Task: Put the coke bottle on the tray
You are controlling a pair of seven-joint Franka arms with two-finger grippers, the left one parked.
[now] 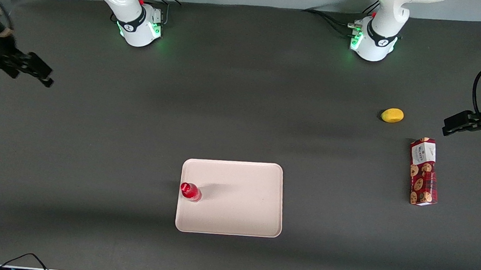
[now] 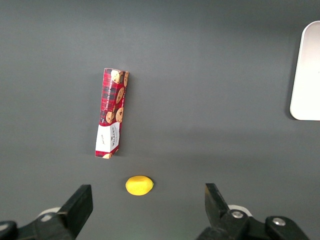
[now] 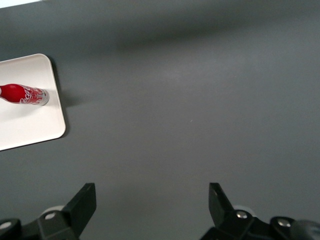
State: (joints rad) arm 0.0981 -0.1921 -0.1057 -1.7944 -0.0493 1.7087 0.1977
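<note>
The coke bottle [image 1: 190, 191] is a small glossy red bottle with a red cap. It stands upright on the pale cream-pink tray [image 1: 238, 209], close to the rim that faces the working arm's end of the table. In the right wrist view the coke bottle [image 3: 25, 94] shows white lettering and rests on the tray [image 3: 30, 127]. My gripper [image 1: 37, 73] hangs open and empty high above the dark table at the working arm's end, well away from the tray. Its fingers [image 3: 82, 205] stand wide apart over bare table, the gripper [image 3: 152, 197] holding nothing.
A yellow lemon [image 1: 392, 115] and a red cookie box [image 1: 423, 171] lie toward the parked arm's end of the table. Both arm bases [image 1: 141, 24] stand farther from the front camera than the tray. Cables [image 1: 20, 259] run along the near table edge.
</note>
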